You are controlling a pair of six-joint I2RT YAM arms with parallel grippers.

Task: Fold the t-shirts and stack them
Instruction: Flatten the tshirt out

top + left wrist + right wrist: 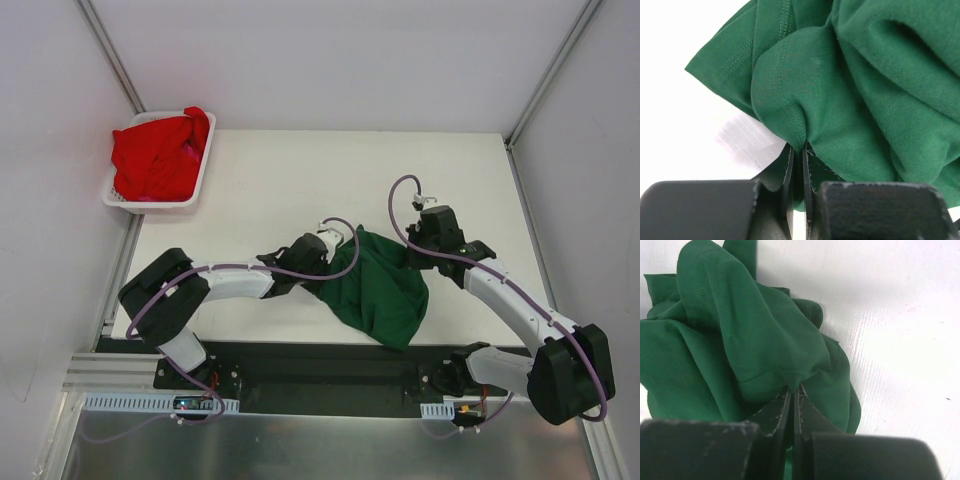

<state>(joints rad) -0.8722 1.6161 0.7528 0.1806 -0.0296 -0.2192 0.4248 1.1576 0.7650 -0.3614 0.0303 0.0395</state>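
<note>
White surface [280,190] between pale walls, top view: dark green t-shirt [385,295] lies crumpled right of centre near the front edge, its long axis running far-to-near and leaning right, collar direction not readable. The red t-shirts [155,155] are heaped in a white basket [200,180] at the far left corner. Left wrist view: left hand [799,160] clamped on a stitched hem fold of the green cloth. Right wrist view: right hand [792,392] likewise pinched tight on a fold, the bunched cloth rising off the surface.

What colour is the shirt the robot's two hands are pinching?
The t-shirt is dark green, clearest in the left wrist view.
</note>
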